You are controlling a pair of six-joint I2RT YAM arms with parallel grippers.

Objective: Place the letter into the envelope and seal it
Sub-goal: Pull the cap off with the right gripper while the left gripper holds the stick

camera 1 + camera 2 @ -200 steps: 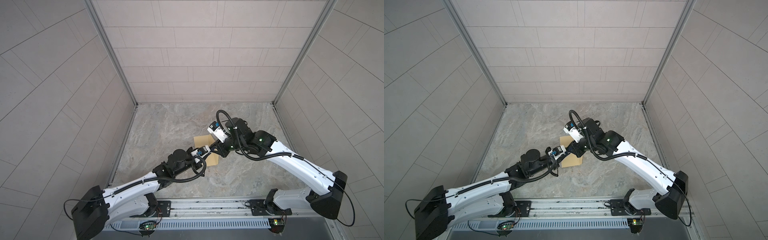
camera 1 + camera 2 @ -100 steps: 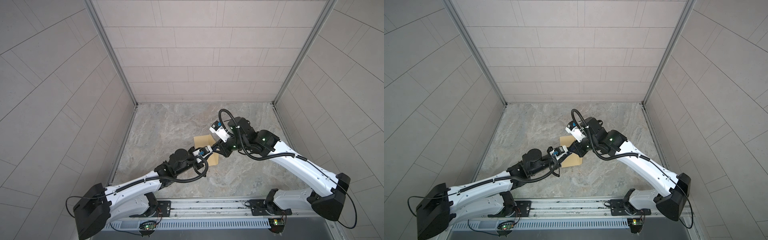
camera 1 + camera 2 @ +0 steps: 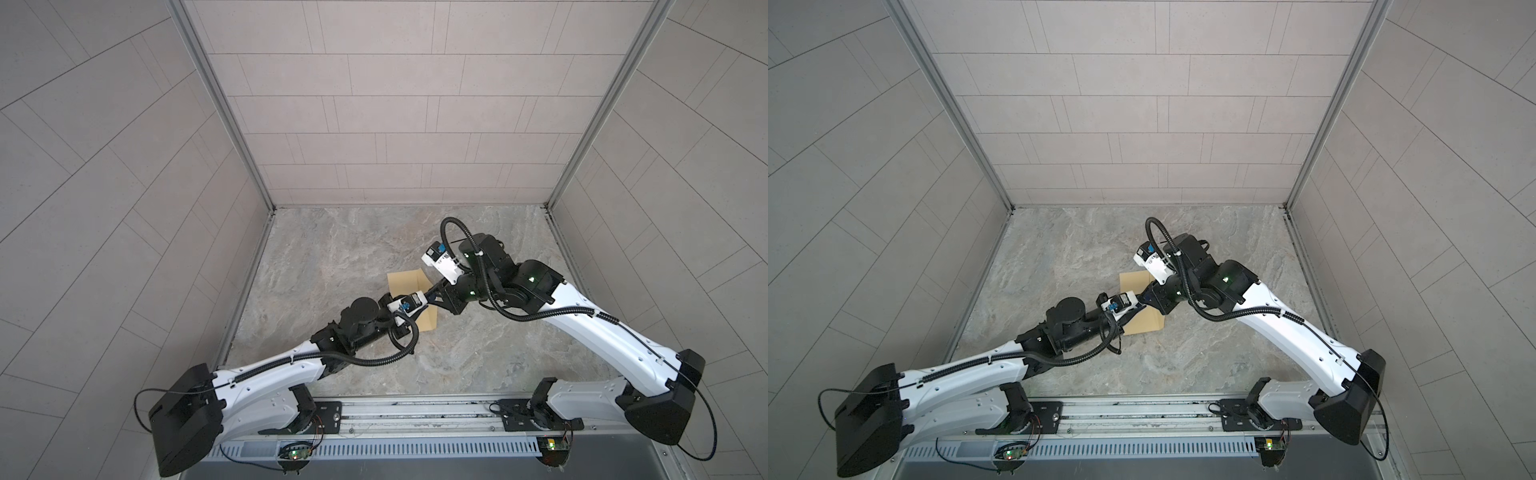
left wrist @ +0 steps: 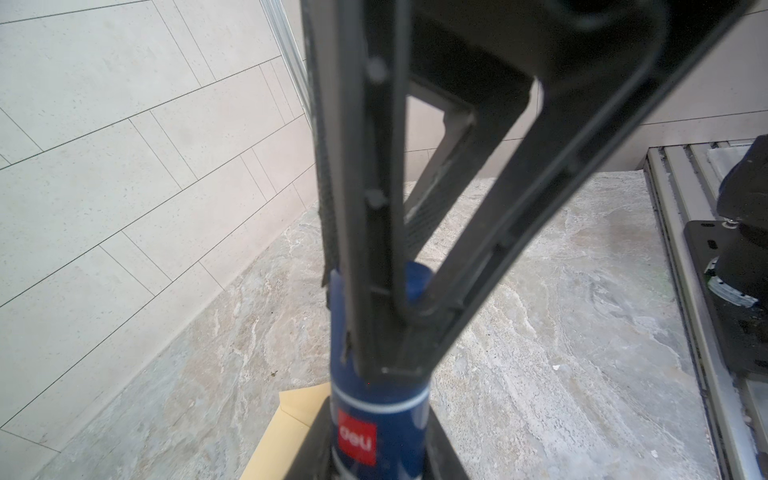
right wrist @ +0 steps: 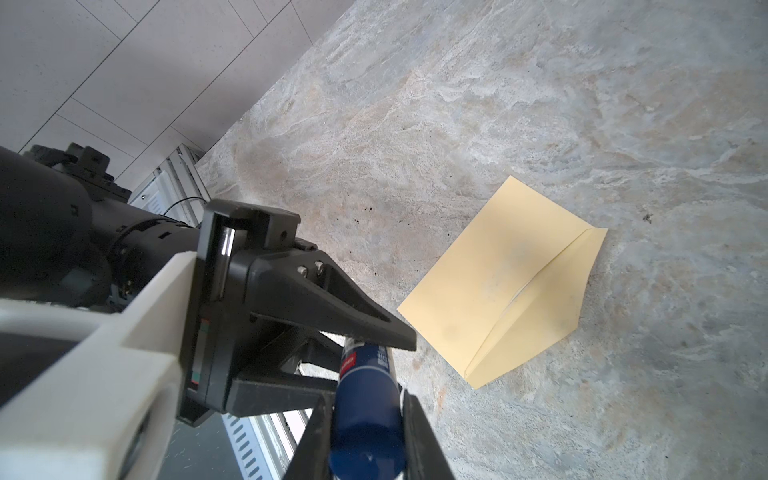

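Your left gripper [image 5: 368, 353] and right gripper [image 5: 365, 399] are both clamped on one blue glue stick [image 4: 374, 415], one at each end, held up off the table [image 5: 415, 124].

Left grips the end with the red label [image 4: 357, 436] and right grips the plain end, so I think you are about to pull the cap off. Right under the spot where they meet, the envelope [image 5: 490, 282] lies flat, and in both top views its long side runs from the robot toward the back wall. Its flap [image 5: 552, 316] is open along the long edge farther from the glue stick. You cannot see the letter; it may be inside. Both arms are about as near, but left holds the label end, so left likely takes the glue down to the flap.
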